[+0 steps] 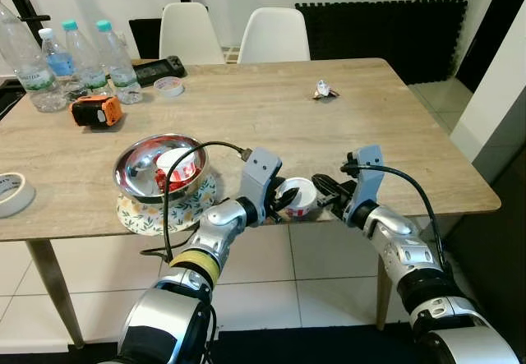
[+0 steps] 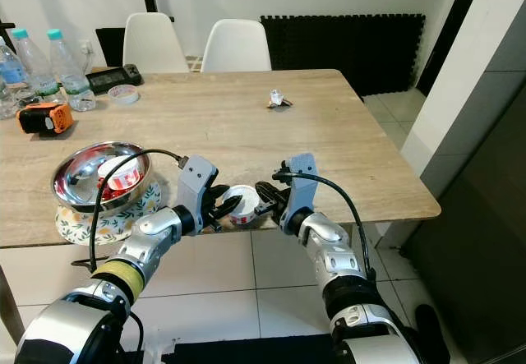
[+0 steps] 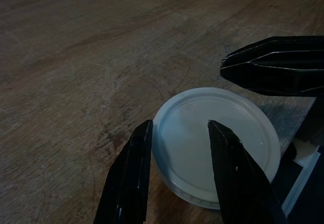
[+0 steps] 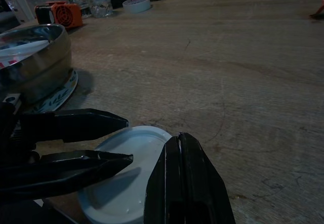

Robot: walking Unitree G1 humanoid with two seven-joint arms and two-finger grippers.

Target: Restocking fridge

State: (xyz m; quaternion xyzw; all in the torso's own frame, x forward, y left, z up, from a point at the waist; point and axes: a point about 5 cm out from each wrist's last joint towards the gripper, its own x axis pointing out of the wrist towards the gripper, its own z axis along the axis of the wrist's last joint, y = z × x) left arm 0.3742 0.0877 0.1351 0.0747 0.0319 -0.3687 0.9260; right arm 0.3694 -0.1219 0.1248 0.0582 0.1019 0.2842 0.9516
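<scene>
- Left eye view: a white-lidded cup (image 1: 297, 197) stands at the near edge of the wooden table (image 1: 271, 109). The left gripper (image 1: 282, 200) and right gripper (image 1: 325, 191) flank it. A steel bowl (image 1: 159, 167) holds a red-and-white cup (image 1: 177, 167).
- Left wrist view: the fingers (image 3: 130, 176) are spread over the lid.
- Right wrist view: the fingers (image 4: 186, 183) are pressed together, grasping nothing, at the lid's rim.

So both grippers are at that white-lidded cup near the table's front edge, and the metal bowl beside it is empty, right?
Not quite: the metal bowl holds another red and white cup, as the left eye view shows. Both the left gripper and right gripper are indeed at the white-lidded cup near the table's front edge.
</scene>
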